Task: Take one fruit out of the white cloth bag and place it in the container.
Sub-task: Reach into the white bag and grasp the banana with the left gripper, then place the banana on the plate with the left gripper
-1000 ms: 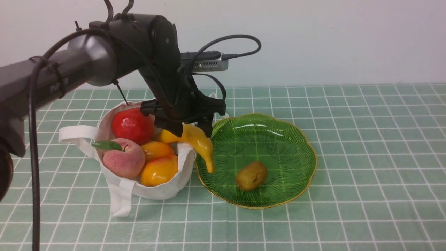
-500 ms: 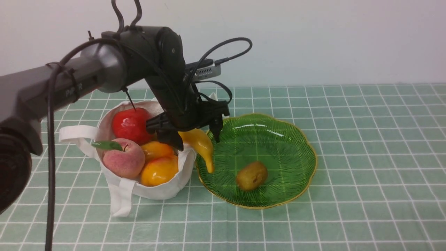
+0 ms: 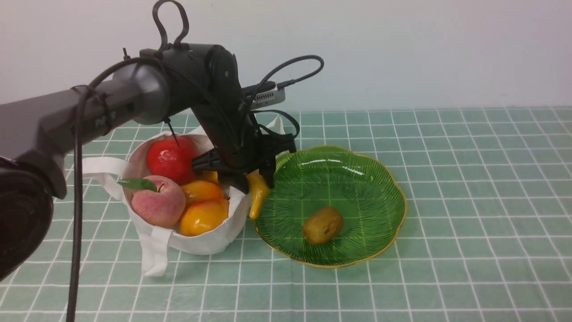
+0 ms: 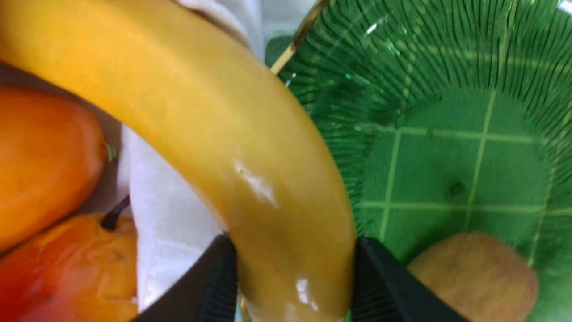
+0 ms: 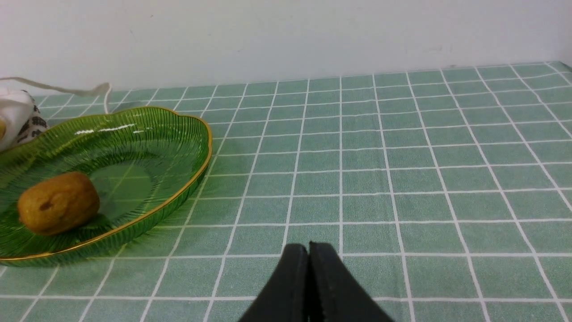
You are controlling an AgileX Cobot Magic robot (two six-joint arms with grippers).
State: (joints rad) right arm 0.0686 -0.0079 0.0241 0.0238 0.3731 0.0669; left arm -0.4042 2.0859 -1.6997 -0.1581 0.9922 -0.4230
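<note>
The banana's (image 3: 257, 197) middle is hidden behind the left end effector (image 3: 255, 180).

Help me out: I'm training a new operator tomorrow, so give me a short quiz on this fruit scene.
1. True or false: the brown fruit lies in the green dish.
2. What is clamped between the fingers of the left gripper?
A. a peach
B. the banana
C. a red apple
3. Fill the gap: the jaws of the right gripper are ___ (open or shut).

Key: 1 true; 2 B; 3 shut.
</note>
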